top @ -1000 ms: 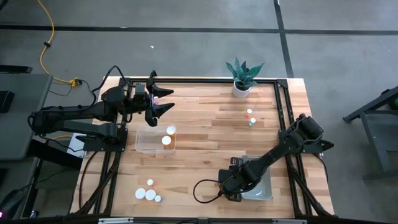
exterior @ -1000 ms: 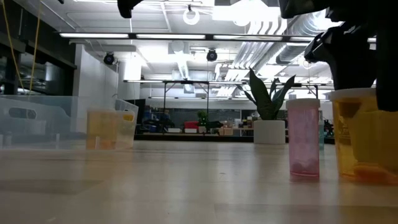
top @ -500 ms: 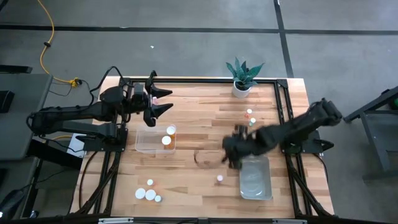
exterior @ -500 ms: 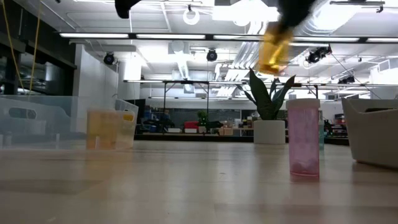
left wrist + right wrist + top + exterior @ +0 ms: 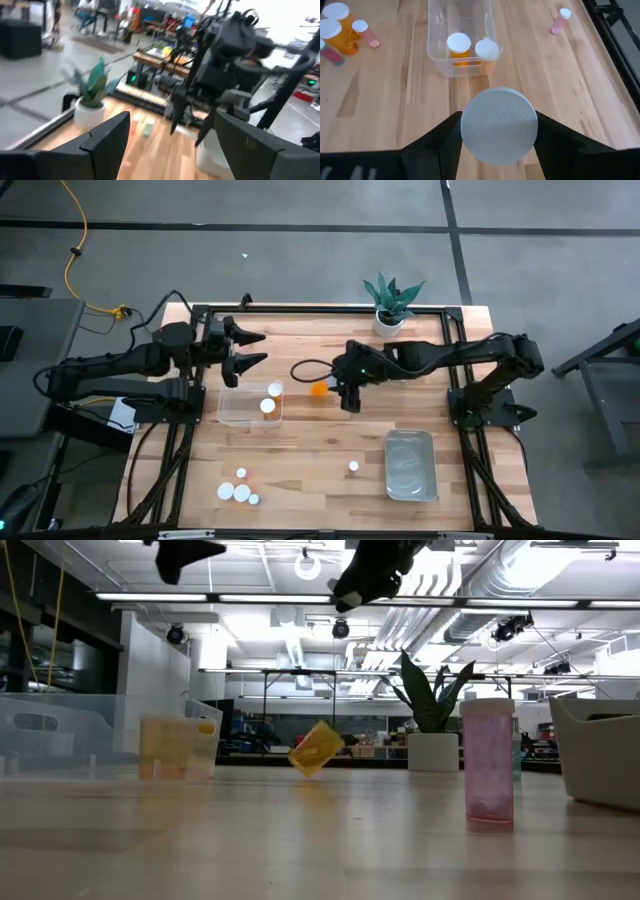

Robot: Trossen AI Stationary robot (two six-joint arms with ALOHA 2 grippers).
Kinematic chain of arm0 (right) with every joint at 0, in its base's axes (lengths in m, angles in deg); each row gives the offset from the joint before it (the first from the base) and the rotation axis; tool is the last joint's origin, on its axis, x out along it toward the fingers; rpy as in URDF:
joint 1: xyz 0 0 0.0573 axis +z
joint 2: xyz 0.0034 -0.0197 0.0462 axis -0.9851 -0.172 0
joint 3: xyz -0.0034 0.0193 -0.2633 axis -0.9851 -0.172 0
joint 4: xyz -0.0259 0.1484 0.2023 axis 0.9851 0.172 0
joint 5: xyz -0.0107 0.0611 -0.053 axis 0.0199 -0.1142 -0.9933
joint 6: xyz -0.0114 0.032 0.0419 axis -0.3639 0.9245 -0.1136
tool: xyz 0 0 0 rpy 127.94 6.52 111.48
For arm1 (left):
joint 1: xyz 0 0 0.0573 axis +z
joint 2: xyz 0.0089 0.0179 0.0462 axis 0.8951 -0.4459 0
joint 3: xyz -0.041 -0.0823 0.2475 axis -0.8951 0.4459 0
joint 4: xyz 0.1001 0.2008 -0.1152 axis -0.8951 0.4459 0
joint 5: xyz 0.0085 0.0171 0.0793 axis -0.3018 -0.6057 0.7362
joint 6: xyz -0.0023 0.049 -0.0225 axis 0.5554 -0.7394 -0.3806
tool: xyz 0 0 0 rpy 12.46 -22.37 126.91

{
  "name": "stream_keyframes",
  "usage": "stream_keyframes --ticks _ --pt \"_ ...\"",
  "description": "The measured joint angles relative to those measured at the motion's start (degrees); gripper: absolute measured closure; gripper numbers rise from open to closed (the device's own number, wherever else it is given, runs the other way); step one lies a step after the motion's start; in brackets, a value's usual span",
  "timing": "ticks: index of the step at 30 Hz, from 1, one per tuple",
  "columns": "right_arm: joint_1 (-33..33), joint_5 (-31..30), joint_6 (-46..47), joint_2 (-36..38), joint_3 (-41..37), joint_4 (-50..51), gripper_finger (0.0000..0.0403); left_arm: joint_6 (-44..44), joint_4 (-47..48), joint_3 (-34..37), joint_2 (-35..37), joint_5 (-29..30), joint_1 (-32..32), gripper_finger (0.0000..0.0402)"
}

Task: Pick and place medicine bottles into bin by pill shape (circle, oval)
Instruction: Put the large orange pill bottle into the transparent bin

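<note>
A large orange medicine bottle is tilted just above the middle of the table, clear of both grippers. No white cap shows on it. My right gripper is high above it, slanting down toward the table's left. It is shut on a round white cap, and what lies behind the cap is hidden. My left gripper is open and level over the far left, beside the clear bin. That bin holds two capped bottles. A second bin stands at the near right. My right gripper pinches the round white cap by its rim, with one finger on either side. The cap's flat top faces back along the fingers. The fingers slant down toward the table's left, and the cap is lifted clear of the table.
A pink bottle stands near the front edge, left of the second bin. Several capped bottles cluster at the near left, and two small ones stand at the far right. A potted plant is at the far edge.
My right gripper has swung up from beside the near-right bin to over the middle of the table. The orange bottle hung under it half a second ago. Now the bottle is tilted down near the tabletop, apart from the gripper. My left gripper has drawn back slightly toward the left edge.
</note>
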Motion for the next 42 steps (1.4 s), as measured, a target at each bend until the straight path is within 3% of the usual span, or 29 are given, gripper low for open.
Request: stream_keyframes --ticks 11,19,27,34,38,42 --pt "-3.5 3.2 -0.6 0.0 0.0 2.7 0.0208 3.0 4.4 0.0 1.5 3.0 0.0 0.0122" --pt "-3.5 3.2 0.5 0.1 0.0 2.8 0.0208 3.0 4.4 0.0 -2.6 2.9 0.0 0.0122" --pt "-3.8 4.4 4.2 0.2 -5.7 2.9 0.0208 4.0 4.1 0.0 -13.4 0.7 0.1 0.0122" --pt "-3.7 6.9 9.4 0.2 -12.9 -3.2 0.0208 3.2 -3.7 -0.3 -22.2 -0.3 0.7 0.0122" --pt "-3.8 6.8 9.9 1.0 -13.1 -3.9 0.0208 2.4 1.4 -6.6 -30.0 -4.0 3.8 0.0125" --pt "-3.8 6.5 8.3 4.3 -13.1 -3.0 0.0208 -13.0 13.3 -17.9 -39.8 -9.6 6.4 0.0137"
